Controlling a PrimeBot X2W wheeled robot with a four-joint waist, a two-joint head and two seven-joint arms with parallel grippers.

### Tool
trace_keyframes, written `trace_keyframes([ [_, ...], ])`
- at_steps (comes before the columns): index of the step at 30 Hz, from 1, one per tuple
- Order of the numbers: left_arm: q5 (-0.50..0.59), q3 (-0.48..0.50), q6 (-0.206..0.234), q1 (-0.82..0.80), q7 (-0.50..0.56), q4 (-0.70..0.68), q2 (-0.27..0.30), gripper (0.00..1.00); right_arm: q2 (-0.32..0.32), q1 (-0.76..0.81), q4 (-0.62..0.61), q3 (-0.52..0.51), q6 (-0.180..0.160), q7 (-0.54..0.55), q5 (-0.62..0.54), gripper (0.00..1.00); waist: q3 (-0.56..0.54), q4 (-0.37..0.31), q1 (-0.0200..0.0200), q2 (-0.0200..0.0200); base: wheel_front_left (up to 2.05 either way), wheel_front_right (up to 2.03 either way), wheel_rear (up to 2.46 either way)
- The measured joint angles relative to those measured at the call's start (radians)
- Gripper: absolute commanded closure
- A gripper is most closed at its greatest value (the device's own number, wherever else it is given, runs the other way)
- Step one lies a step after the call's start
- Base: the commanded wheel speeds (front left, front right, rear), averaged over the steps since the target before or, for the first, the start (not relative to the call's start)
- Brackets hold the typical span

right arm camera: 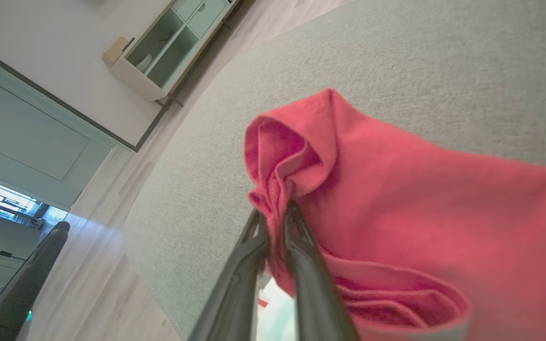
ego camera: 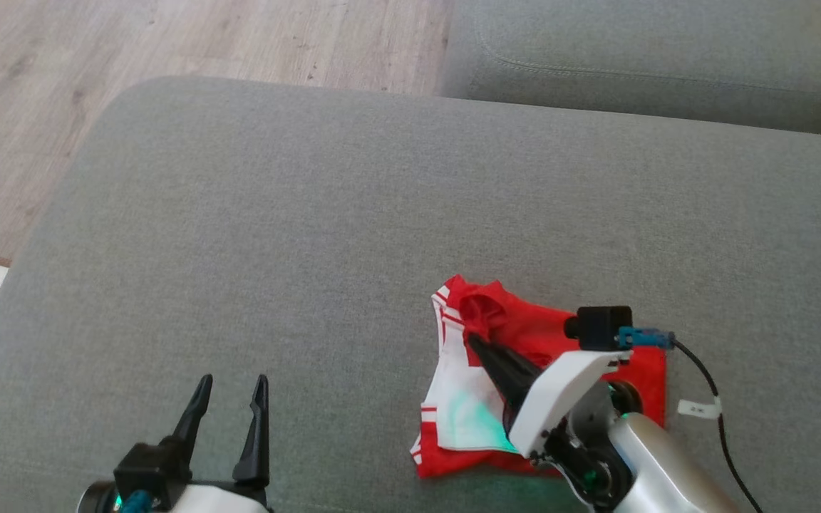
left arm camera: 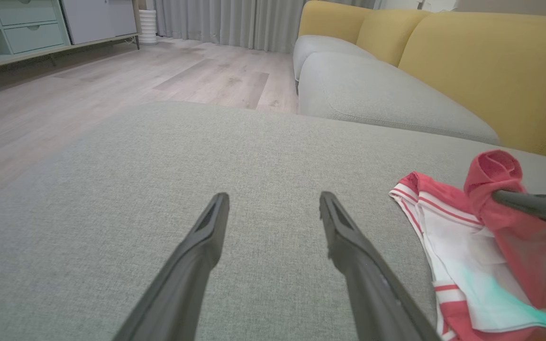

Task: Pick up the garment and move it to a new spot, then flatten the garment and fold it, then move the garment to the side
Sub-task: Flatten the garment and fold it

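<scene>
A broad grey sofa cushion (ego camera: 311,214) of coarse woven cloth, with softly rounded corners, carries the red knit garment with white panels and red-and-white striped trim (ego camera: 464,388). In the head view the garment lies toward 5 o'clock on the cushion, loosely folded. Its white panel sits at the 8 o'clock side and a green glow tints that panel. The red cloth looks soft and slightly fuzzy. One edge is bunched into a rounded, hood-like pucker at the garment's 11 o'clock end. The right end effector (ego camera: 473,340) has its two long, dark, tapering fingers pressed together on that pucker, pinching the garment (right arm camera: 420,199) and lifting this fold above the rest. The left end effector (ego camera: 234,385) hovers at 7 o'clock over bare cushion, well apart from the garment. Its matte black fingers are spread wide and hold nothing. In the left wrist view the garment (left arm camera: 462,251) sits at 4 o'clock. A second grey seat cushion (left arm camera: 377,94) with a stitched seam, a smooth yellow sofa back (left arm camera: 491,61) and a pale wood-plank floor (left arm camera: 112,85) lie beyond.
</scene>
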Motion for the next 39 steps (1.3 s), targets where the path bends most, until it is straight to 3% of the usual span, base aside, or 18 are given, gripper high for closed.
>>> trace_keyframes([
  [2, 0.0, 0.0, -0.001, -0.007, 0.0, 0.004, -0.001, 0.0, -0.001, -0.023, 0.034, 0.024, 0.0, -0.02, 0.039, 0.0, 0.002, 0.003, 0.0, 0.0, 0.0, 0.0, 0.0],
  [10, 0.001, -0.003, -0.006, -0.01, 0.0, 0.004, -0.007, 0.0, -0.001, -0.101, 0.131, 0.078, 0.0, -0.134, 0.084, 0.0, 0.005, -0.019, 0.0, 0.0, 0.0, 0.0, 0.0],
  [13, 0.001, -0.004, -0.006, -0.01, 0.0, 0.002, -0.008, 0.0, -0.001, -0.126, 0.141, 0.071, 0.0, -0.178, 0.026, 0.0, 0.005, -0.034, 0.0, 0.0, 0.0, 0.0, 0.0],
  [19, 0.009, -0.005, -0.006, -0.01, 0.0, 0.001, -0.008, 0.0, -0.001, -0.125, 0.135, -0.074, 0.0, -0.243, -0.168, 0.0, 0.003, -0.07, 0.0, 0.0, 0.0, 0.0, 0.0],
  [26, 0.009, -0.007, -0.006, -0.01, 0.0, 0.001, -0.007, 0.0, -0.001, -0.055, 0.029, -0.224, 0.0, -0.251, -0.324, 0.0, 0.0, -0.091, 0.0, 0.0, 0.0, 0.0, 0.0],
  [32, 0.01, -0.015, -0.006, -0.01, 0.0, 0.001, -0.008, 0.0, 0.0, 0.074, -0.132, -0.344, 0.0, -0.254, -0.456, 0.0, -0.018, -0.11, 0.0, 0.0, 0.0, 0.0, 0.0],
  [39, 0.01, -0.015, -0.007, -0.01, -0.001, 0.007, -0.023, 0.0, 0.003, 0.234, -0.29, -0.442, 0.0, -0.259, -0.513, 0.0, -0.045, -0.133, -0.0001, 0.0, 0.0, 0.0, 0.0],
])
